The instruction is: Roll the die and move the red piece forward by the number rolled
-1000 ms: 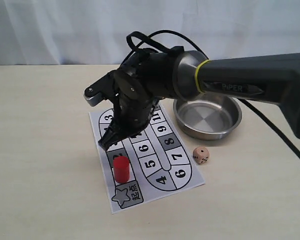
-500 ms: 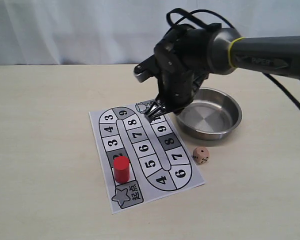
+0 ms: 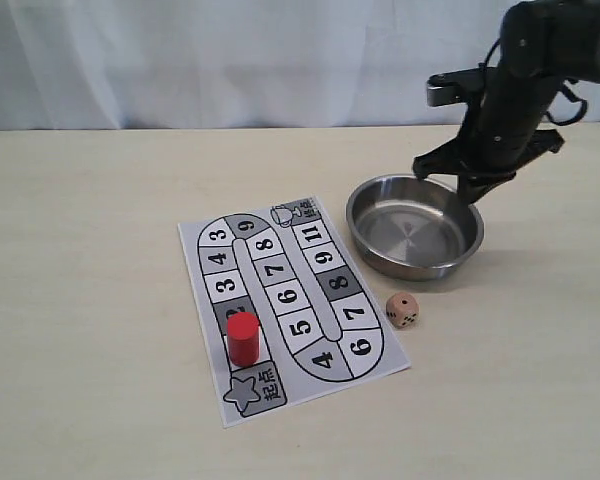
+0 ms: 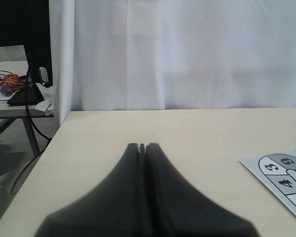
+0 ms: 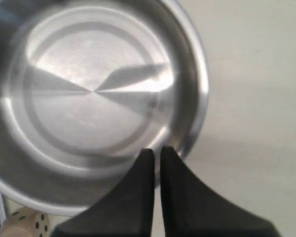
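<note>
Left pincer [image 4: 142, 148]: pressed together and empty, high over the table [image 3: 90, 300], with a corner of the board ahead of it.
Board [image 3: 298, 325]: a numbered paper track lying mid-table, toward the near edge.
Red piece [image 3: 243, 338]: upright in the board's left column, just beyond the star square. Its own number is hidden beneath it. It stands where it stood a second ago.
Die [image 3: 402, 309]: on the table just off the board's right side beside square 7, between the bowl and the near edge. You cannot read its top face.
Bowl [image 3: 418, 268]: steel and empty, toward the right edge.
Right pincer [image 3: 468, 190]: closed to a hairline slit and carrying nothing, above the bowl's rim on the right-edge side.
Change: within the last second this arm swung from just over the red piece, past the board's far end, to the bowl.
Meaning: the piece has probably been placed already. Check its square against the die.
</note>
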